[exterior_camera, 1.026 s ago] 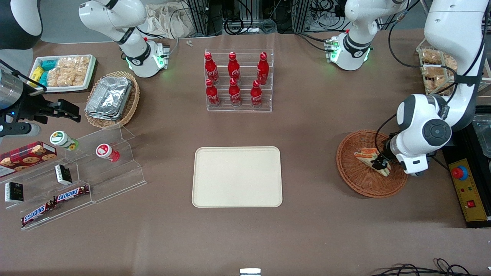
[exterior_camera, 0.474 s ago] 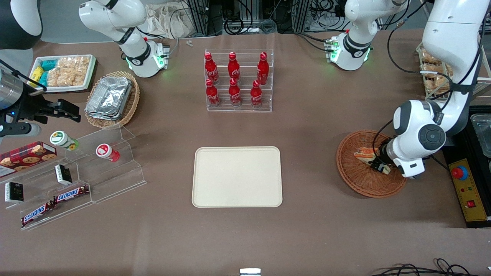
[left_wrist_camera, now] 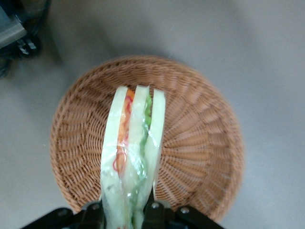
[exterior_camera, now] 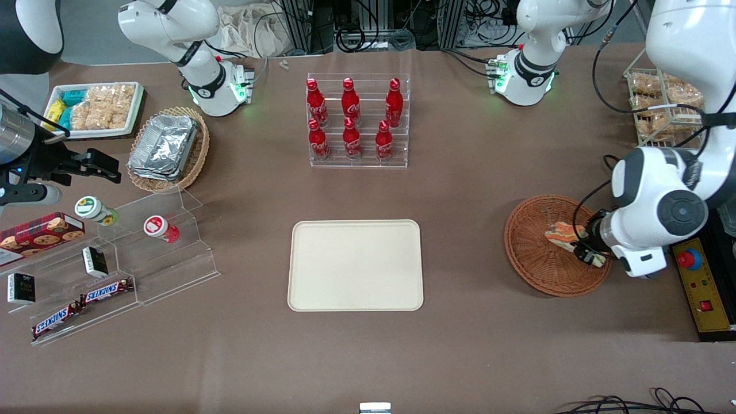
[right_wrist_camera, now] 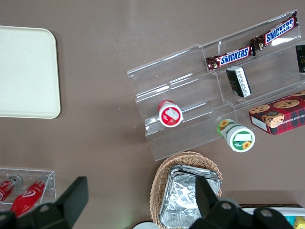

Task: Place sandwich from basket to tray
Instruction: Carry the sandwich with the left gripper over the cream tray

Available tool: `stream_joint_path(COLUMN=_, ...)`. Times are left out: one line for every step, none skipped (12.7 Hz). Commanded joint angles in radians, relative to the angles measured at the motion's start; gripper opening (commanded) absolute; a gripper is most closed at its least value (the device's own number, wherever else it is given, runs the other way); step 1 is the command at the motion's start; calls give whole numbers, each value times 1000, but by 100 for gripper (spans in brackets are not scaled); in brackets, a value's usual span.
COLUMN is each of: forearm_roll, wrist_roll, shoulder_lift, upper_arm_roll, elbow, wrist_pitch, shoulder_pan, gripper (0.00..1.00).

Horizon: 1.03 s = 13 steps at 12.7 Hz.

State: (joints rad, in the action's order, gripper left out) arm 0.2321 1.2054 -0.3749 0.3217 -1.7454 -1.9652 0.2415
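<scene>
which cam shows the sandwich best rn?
Left wrist view: the sandwich shows up close, filling layers visible, held in the gripper above the basket. Front view shows it small, partly hidden by the arm. Right wrist view doesn't show it.

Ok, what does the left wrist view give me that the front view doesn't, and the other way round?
Only the left wrist view shows the grip up close: the gripper shut on one end of the sandwich, with its orange and green layers edge-on above the basket.

Only the front view shows the tray, bare, toward the parked arm's end from the basket, and the bottles farther from the camera.

Both show the sandwich in the gripper over the basket.
</scene>
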Motion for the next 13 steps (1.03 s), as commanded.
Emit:
stream_joint_path(forearm_roll=10, wrist_roll=-128, shoulder_lift=-21, upper_arm_roll=40, elbow=235, wrist_pitch=188, shoulder_pan=-40, gripper=0)
stream_joint_path(forearm_roll=9, wrist_roll=-220, shoulder_lift=-31, upper_arm_roll=54, elbow=322, wrist_pitch=248, shoulder_pan=-68, gripper=0)
stream_joint_path(forearm_roll=3, wrist_roll=-313, shoulder_lift=-39, upper_arm_roll=56, elbow=395, wrist_pitch=291, shoulder_pan=-106, gripper=0)
stream_joint_path(forearm_roll=-2, wrist_roll=-401, shoulder_lift=-42, upper_arm_roll=57, elbow=439, wrist_pitch=304, shoulder_pan=-151, gripper=0)
stream_joint_path(forearm_roll=-5, wrist_roll=-487, shoulder_lift=-50, upper_arm_roll=60, elbow=464, wrist_pitch=301, shoulder_pan=-195, gripper=0)
stream_joint_path(forearm_roll=-2, wrist_roll=-550, shoulder_lift=-74, upper_arm_roll=74, elbow=486, wrist_pitch=292, shoulder_pan=-247, gripper=4)
stream_joint_path(forearm_roll=-2, wrist_roll=-564, shoulder_lift=-113, upper_arm_roll=77, elbow=512, wrist_pitch=292, shoulder_pan=-305, gripper=5)
stream_joint_path(forearm_roll=0, wrist_roll=-576, shoulder_lift=-166, upper_arm_roll=77, elbow=541, wrist_pitch=290, shoulder_pan=-364, gripper=1)
stream_joint_path(forearm_roll=-2, wrist_roll=-576, shoulder_lift=-235, upper_arm_roll=79, elbow=581, wrist_pitch=276, shoulder_pan=-411, gripper=0)
stream_joint_path(forearm_roll=0, wrist_roll=-573, shoulder_lift=-298, upper_arm_roll=77, elbow=605, wrist_pitch=247, shoulder_pan=-469, gripper=0)
stream_joint_path(forearm_roll=4, wrist_roll=-563, shoulder_lift=-347, upper_arm_roll=76, elbow=606, wrist_pitch=185, shoulder_pan=-513, gripper=0)
stream_joint_path(forearm_roll=7, wrist_roll=-550, shoulder_lift=-398, upper_arm_roll=76, elbow=606, wrist_pitch=127, shoulder_pan=-546, gripper=0)
stream_joint_path(forearm_roll=12, wrist_roll=-515, shoulder_lift=-448, upper_arm_roll=73, elbow=606, wrist_pitch=70, shoulder_pan=-573, gripper=0)
